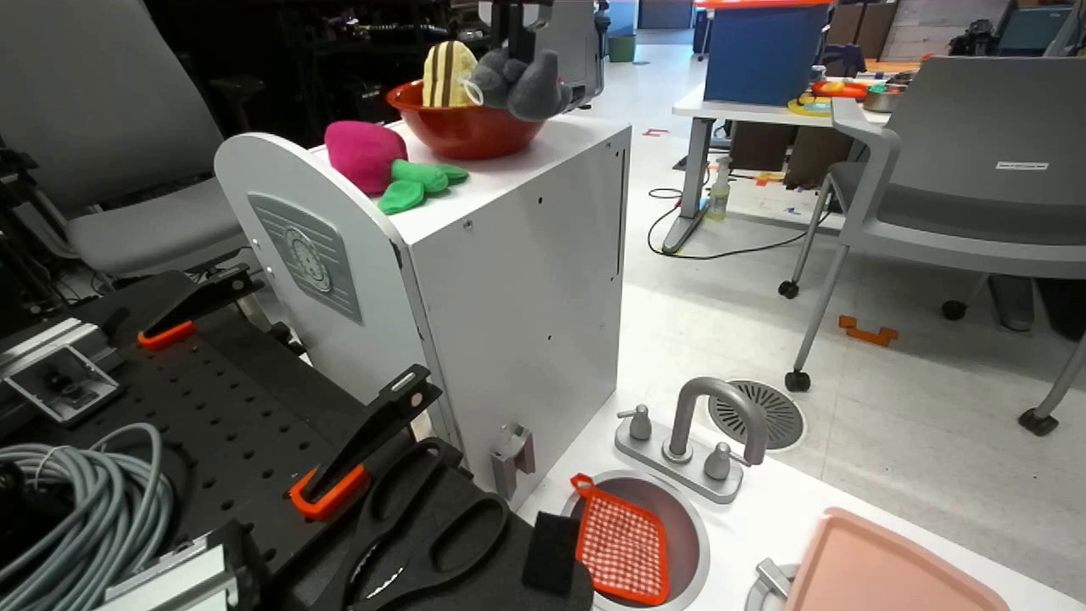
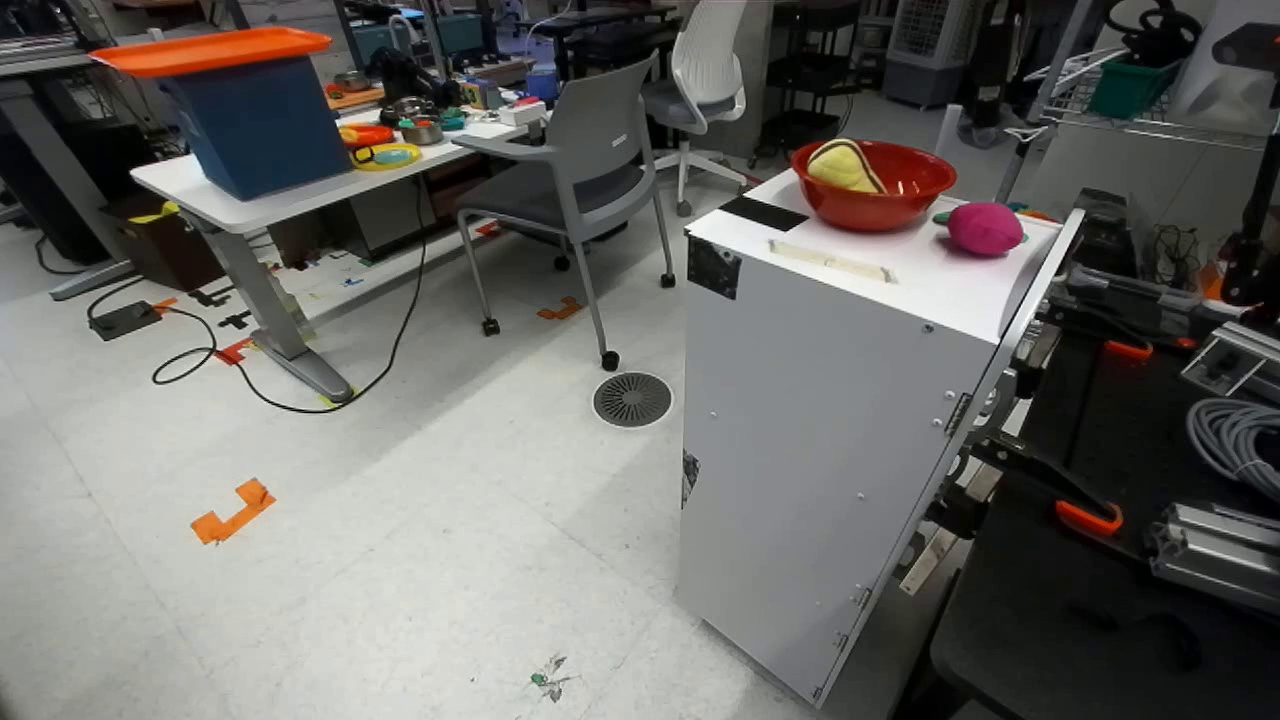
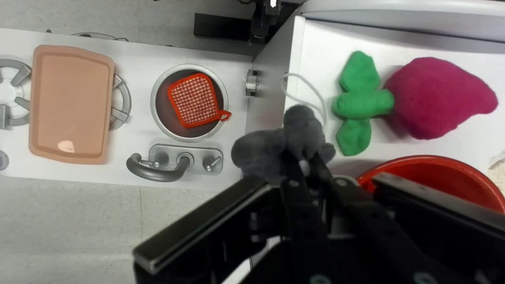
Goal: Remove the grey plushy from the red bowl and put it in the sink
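My gripper (image 1: 516, 49) is shut on the grey plushy (image 1: 536, 92) and holds it up near the red bowl (image 1: 471, 134). In the wrist view the fingertips (image 3: 305, 159) pinch the grey plushy (image 3: 258, 152), which hangs outside the bowl (image 3: 438, 167) near the white cabinet top's edge. A white loop trails from it. In an exterior view the red bowl (image 2: 870, 212) shows, with the gripper and grey plushy out of view. The sink (image 3: 163, 116) is a round grey basin with a silver rim and a red checked pot holder inside; it also shows in an exterior view (image 1: 685, 543).
A yellow striped plush (image 1: 448, 76) is in the bowl. A pink plush with green leaves (image 3: 434, 98) lies beside the bowl on the cabinet (image 1: 526, 255). A grey faucet (image 1: 721, 399) stands behind the sink. A pale pink tray (image 3: 71, 104) lies on the lower white counter.
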Motion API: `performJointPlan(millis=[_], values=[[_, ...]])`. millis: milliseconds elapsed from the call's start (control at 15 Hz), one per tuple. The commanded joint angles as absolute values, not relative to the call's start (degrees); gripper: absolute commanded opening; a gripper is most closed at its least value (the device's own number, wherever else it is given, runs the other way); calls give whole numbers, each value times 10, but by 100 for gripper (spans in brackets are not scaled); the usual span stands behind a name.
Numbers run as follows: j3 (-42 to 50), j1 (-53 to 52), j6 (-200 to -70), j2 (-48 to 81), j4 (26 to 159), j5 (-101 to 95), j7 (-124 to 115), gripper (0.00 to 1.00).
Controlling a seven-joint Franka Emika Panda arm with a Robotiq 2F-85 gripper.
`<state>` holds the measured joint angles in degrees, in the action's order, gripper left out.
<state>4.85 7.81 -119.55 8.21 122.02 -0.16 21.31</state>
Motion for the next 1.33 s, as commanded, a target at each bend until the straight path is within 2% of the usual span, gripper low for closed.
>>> performJointPlan(millis=[0,800,1267], values=[[60,87,-1207,60,1238,5,199,2],[93,106,-1234,24,1277,1,140,2],[95,94,-1239,33,1268,-119,9,2]])
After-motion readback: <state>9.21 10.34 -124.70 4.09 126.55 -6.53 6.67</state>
